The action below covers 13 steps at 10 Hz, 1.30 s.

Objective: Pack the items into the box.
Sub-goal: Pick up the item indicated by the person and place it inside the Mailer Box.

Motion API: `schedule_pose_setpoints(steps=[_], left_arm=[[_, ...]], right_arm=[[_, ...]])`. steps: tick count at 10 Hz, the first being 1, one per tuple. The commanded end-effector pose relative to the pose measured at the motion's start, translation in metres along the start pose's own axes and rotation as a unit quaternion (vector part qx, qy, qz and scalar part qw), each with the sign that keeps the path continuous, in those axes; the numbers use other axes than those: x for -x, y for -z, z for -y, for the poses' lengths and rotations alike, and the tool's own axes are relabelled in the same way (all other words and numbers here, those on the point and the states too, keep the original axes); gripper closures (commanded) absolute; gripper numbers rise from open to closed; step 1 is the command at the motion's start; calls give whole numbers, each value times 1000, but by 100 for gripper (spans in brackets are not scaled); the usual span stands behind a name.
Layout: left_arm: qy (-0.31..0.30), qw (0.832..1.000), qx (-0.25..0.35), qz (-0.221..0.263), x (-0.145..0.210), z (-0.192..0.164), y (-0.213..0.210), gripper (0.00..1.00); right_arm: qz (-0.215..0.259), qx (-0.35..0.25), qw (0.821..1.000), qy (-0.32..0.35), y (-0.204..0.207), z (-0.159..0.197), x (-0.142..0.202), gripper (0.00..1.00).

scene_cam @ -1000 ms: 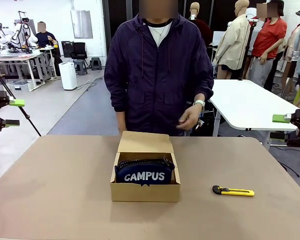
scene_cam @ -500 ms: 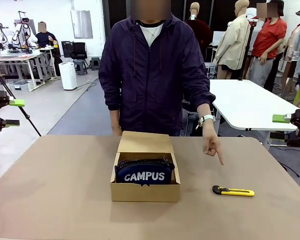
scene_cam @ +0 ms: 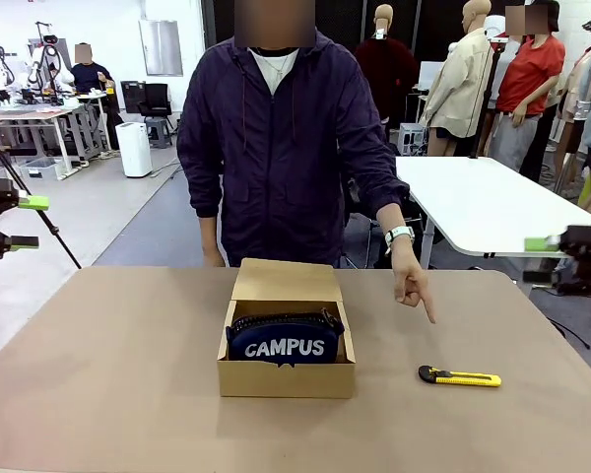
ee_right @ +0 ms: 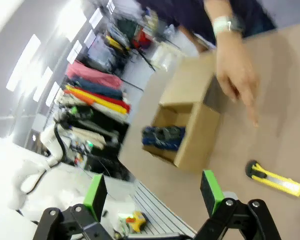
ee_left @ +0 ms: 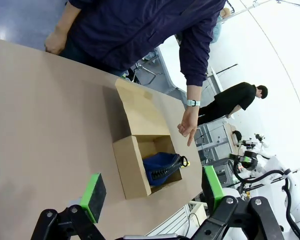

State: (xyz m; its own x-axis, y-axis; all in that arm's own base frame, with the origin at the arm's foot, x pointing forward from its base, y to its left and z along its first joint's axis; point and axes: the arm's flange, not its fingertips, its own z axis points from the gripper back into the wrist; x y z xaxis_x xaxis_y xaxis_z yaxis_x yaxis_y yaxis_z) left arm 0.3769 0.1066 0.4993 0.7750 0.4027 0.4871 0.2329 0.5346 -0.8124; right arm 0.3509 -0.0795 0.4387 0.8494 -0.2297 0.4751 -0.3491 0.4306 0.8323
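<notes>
- On the brown surface [scene_cam: 128, 345], to the right of the box [scene_cam: 286, 379] and apart from it, the yellow-and-black utility knife [scene_cam: 460, 376] is seen lying flat.
- The navy pencil case [scene_cam: 284, 345] is already packed in the box, whose lid flap is open.
- The knife is pointed at by the person's hand [scene_cam: 411, 288], held near it.
- The left arm's fingers [ee_left: 93, 196] and the right arm's fingers [ee_right: 210, 190] are spread wide, with nothing held, at the two sides of the surface.
- The knife is probably best picked up by the right arm: it should be gripped at its middle, across its thin width.
- Its long side is laid left to right, black end toward the box, yellow end away.
</notes>
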Motion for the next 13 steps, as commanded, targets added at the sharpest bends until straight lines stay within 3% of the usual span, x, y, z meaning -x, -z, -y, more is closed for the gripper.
schedule_pose_setpoints(steps=[1,2,3,4,5,7,8,9,11,12,13], left_arm=[[-3,1000,-2,-6,-1,0,-3,0],[-3,1000,-2,-6,-1,0,-3,0],[-3,1000,-2,-6,-1,0,-3,0],[-3,1000,-2,-6,-1,0,-3,0],[-3,1000,-2,-6,-1,0,-3,0],[-3,1000,-2,-6,-1,0,-3,0],[-3,1000,-2,-6,-1,0,-3,0],[-3,1000,-2,-6,-1,0,-3,0],[-3,1000,-2,-6,-1,0,-3,0],[-3,1000,-2,-6,-1,0,-3,0],[-3,1000,-2,-6,-1,0,-3,0]], right_arm=[[-177,150,972,-30,39,-9,-25,0],[-287,275,914,-79,60,-14,-26,0],[-351,334,866,-123,78,-18,-24,0],[-366,382,833,-165,92,-20,-25,0],[-368,405,813,-199,108,-21,-24,0],[-356,442,796,-211,133,-18,-15,0],[-331,450,803,-208,133,-19,-14,0],[-347,380,838,-182,128,-20,-12,0],[-347,380,838,-182,128,-20,-12,0],[-356,405,818,-201,131,-19,-13,0],[-378,391,818,-188,148,0,-20,0]])
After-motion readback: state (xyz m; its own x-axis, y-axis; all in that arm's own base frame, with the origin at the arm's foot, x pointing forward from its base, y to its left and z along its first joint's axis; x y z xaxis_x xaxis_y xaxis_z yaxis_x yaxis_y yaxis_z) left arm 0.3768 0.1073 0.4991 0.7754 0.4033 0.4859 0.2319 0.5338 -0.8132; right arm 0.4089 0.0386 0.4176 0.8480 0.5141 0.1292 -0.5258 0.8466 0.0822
